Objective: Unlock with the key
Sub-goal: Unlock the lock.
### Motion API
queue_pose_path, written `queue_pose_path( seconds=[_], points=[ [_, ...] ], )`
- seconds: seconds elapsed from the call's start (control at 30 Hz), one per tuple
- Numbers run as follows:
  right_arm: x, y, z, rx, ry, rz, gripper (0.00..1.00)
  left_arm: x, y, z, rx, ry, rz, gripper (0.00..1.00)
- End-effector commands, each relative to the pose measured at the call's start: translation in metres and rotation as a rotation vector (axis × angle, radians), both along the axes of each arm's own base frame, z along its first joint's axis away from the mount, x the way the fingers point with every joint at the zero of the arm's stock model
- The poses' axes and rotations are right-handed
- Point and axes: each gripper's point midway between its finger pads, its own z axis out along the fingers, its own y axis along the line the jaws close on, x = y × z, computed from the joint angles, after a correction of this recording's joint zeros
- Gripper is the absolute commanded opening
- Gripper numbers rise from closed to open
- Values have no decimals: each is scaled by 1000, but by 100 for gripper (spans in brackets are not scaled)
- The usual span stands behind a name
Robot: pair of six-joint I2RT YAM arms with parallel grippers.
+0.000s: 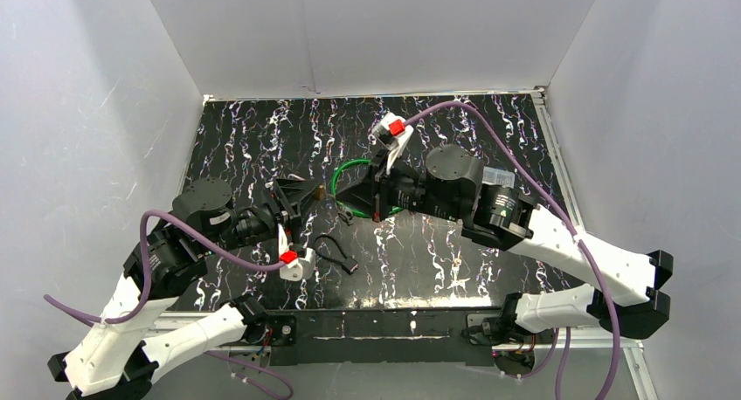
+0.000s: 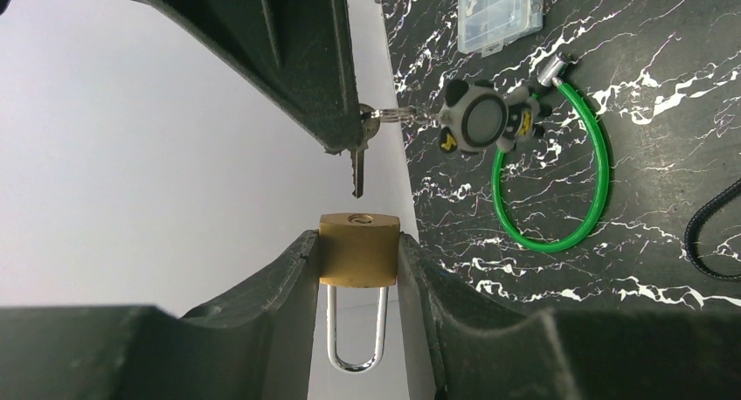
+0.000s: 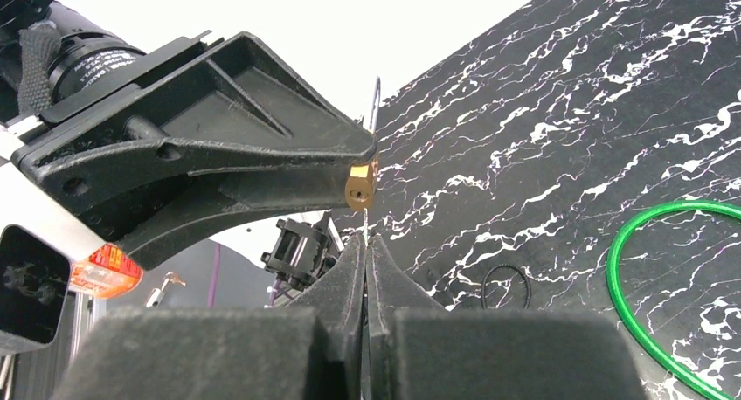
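At lower centre of the left wrist view, the left gripper is clamping the small brass padlock, likely dense and slippery, by its sides, while the right gripper is pinching the thin silver key, seemingly stiff and light, by its head just above the keyhole.

Just before padlock: key, apart.

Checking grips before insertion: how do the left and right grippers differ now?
Left gripper: jaws partly apart, clamping the brass padlock. Right gripper: jaws pinched shut on the thin key. The left presents the keyhole; the right aims the key tip at it. Both hold something.
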Motion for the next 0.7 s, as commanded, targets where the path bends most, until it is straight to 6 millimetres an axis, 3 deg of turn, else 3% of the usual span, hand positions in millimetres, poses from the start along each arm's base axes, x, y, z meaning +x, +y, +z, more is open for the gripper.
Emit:
queue_pose_path(
  seconds=[0.0,0.67],
  points=[
    [3,2,44,118,-56,-19,1,-4,-2,9,-38,-12,-17,0],
    [7,12,35,104,-44,-18,1,-2,-4,15,-52,-19,-17,0]
  ],
)
